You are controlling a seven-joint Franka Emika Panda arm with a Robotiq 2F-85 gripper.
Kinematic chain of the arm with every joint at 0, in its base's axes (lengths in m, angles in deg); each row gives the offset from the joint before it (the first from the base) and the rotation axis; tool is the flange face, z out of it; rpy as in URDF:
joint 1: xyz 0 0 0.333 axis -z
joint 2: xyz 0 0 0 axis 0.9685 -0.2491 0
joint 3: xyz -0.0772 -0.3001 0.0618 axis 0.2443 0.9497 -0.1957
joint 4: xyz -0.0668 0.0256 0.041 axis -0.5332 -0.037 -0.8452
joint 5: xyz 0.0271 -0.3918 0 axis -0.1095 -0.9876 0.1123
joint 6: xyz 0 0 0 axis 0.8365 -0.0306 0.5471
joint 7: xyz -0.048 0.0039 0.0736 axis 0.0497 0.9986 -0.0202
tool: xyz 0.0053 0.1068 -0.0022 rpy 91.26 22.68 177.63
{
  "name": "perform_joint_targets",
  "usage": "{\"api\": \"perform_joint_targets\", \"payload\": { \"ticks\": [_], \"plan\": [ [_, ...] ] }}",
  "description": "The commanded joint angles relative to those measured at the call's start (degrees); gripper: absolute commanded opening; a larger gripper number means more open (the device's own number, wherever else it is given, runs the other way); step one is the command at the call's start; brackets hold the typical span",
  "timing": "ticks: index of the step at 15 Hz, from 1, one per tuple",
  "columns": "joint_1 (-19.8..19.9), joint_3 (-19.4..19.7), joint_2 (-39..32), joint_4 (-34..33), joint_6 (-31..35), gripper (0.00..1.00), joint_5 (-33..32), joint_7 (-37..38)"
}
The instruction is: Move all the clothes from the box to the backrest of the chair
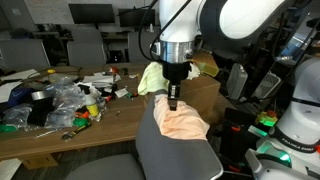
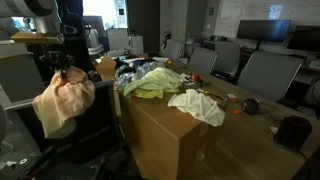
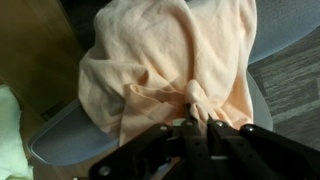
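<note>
1. gripper (image 3: 196, 128): fingers drawn together, clamped on a bunched fold of the peach cloth (image 3: 165, 60).
2. peach cloth sits draped over the top of the chair backrest (image 3: 55, 142), right under the gripper w/ no sideways offset. its long axis hangs down from the backrest top (image 2: 62, 105).
3. next move, i'd judge: let go & lift straight up. the cloth looks settled enough to stay.
4. yellow-green cloth (image 2: 150, 85) lies on the box (image 2: 170, 140) just beside the backrest. white cloth (image 2: 198, 106) is right next to it.
5. only the wrist view shows the pinch itself. white cloth shows in just an exterior view. the other exterior view shows the gripper (image 1: 173, 97) above the backrest (image 1: 175, 155).
</note>
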Motion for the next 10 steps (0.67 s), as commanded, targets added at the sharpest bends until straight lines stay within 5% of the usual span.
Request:
{"api": "perform_joint_targets", "payload": {
  "ticks": [1, 2, 10],
  "plan": [
    [0.5, -1.0, 0.3, 0.3, 1.0, 0.32, -3.9, 2.3],
    [0.5, -1.1, 0.3, 0.3, 0.8, 0.33, -5.1, 2.5],
    [3.5, 0.3, 0.5, -0.9, 2.6, 0.93, -13.8, 7.6]
  ]
}}
